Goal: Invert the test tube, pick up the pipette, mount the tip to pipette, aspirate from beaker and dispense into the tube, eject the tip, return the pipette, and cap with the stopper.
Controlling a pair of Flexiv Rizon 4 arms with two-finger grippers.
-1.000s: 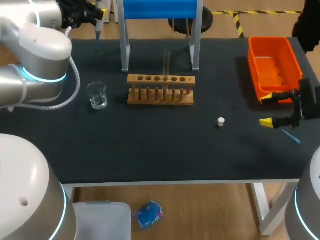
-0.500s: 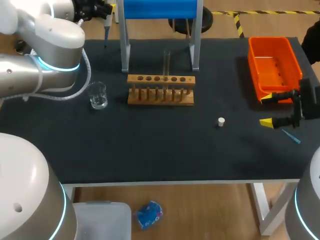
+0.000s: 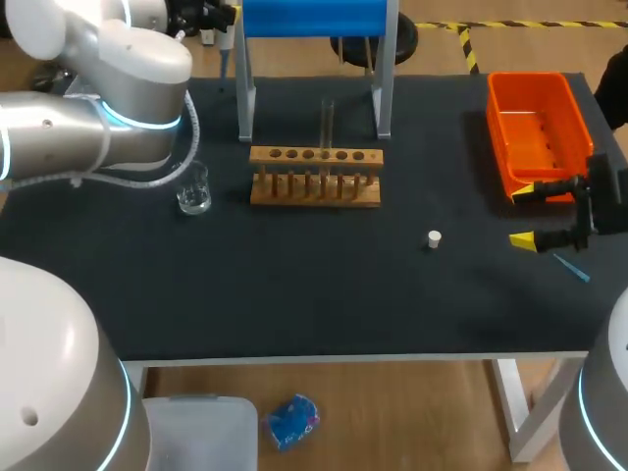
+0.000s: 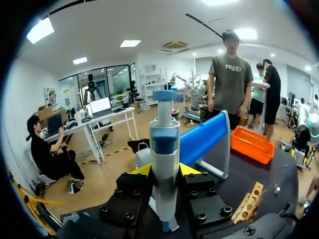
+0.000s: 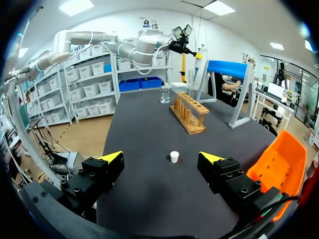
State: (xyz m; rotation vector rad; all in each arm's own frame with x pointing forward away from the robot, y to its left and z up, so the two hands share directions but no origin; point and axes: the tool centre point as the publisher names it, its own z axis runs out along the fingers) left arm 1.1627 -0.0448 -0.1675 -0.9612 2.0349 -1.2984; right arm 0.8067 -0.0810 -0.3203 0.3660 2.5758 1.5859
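At the table's far left corner my left gripper (image 3: 211,18) is shut on the white and blue pipette (image 3: 225,54), held upright beside the blue pipette stand (image 3: 314,20). In the left wrist view the pipette (image 4: 164,164) stands between the yellow fingertips (image 4: 141,170). An upright glass test tube (image 3: 327,123) sits in the wooden rack (image 3: 314,179). The beaker (image 3: 194,193) is left of the rack, partly behind my left arm. The white stopper (image 3: 434,238) lies in front of the rack. My right gripper (image 3: 535,214) stands open at the right edge; the stopper (image 5: 174,157) lies ahead of it.
An orange bin (image 3: 535,128) stands at the back right, just beyond my right gripper. A thin light-blue pipette tip (image 3: 571,267) lies on the table near the right edge. The blue stand's legs straddle the space behind the rack.
My left arm has carried the pipette to the right along the back edge, closer to the blue stand. The right arm has stayed still.
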